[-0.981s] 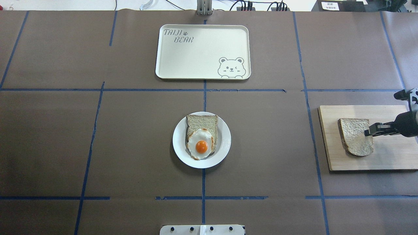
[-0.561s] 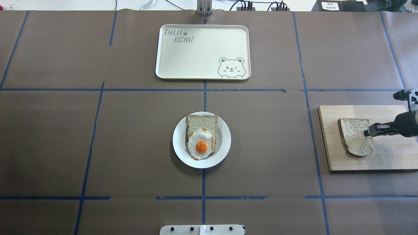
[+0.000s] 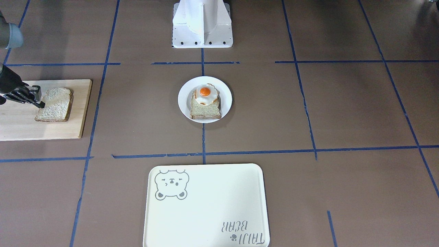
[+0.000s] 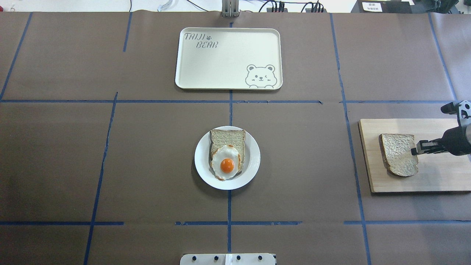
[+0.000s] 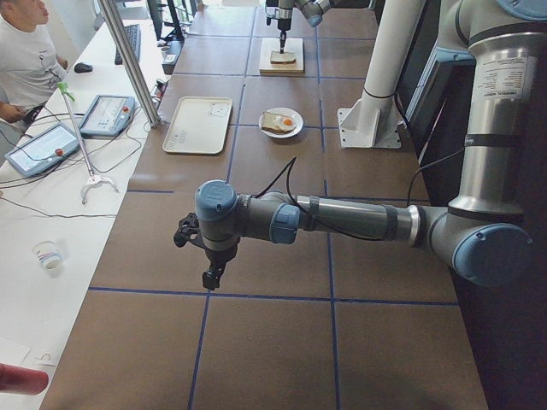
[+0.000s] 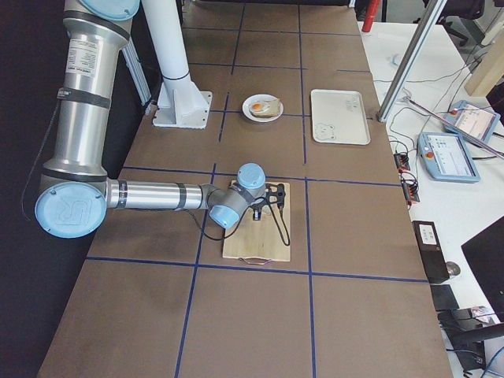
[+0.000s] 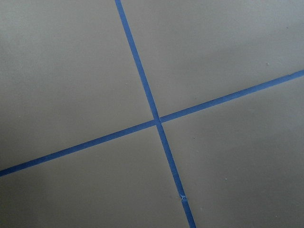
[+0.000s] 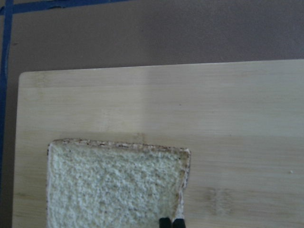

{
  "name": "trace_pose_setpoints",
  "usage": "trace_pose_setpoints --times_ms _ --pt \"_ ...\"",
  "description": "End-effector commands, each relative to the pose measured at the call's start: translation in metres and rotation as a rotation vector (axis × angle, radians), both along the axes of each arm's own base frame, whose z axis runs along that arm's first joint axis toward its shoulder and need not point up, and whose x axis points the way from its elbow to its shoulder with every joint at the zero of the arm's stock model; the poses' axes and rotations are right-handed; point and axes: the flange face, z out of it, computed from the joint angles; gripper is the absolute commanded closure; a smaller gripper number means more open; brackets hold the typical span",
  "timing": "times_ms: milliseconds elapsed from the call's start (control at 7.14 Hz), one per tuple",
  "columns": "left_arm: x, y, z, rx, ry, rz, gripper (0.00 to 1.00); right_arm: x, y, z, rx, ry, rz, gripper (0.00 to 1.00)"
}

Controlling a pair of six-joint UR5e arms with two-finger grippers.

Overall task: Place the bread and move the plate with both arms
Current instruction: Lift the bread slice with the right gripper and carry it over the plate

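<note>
Right claw (image 4: 415, 151) pinches the bread (image 4: 397, 154) by the edge nearest it; a slow, level lift should keep it whole.

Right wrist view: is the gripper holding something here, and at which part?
The right gripper appears to pinch the bread at its side crust, near the middle of that side, with the fingers almost together. The bread lies flat on the wooden board.
</note>
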Motion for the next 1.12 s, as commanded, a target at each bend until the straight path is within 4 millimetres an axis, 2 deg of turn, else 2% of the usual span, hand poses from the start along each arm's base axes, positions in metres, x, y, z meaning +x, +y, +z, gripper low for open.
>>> trace_pose_setpoints --times_ms 0,280,561,841,981 --pt "0.0 -0.001 -0.001 0.003 0.001 0.0 0.0 0.004 0.005 -0.018 -0.006 -0.053 -0.035 1.0" --pt "0.0 -0.001 -0.001 0.003 0.001 0.0 0.0 0.029 -0.004 -0.04 -0.017 -0.13 -0.035 1.0" --pt "0.0 -0.001 -0.001 0.003 0.001 0.0 0.0 0.043 -0.007 -0.071 0.002 -0.191 -0.047 1.0" --pt "0.0 -0.001 -0.001 0.003 0.001 0.0 0.0 0.027 -0.039 -0.142 -0.001 -0.221 -0.019 1.0" --pt "0.0 -0.001 -0.002 0.004 0.001 0.0 0.0 0.003 -0.058 -0.188 -0.009 -0.256 -0.014 1.0"
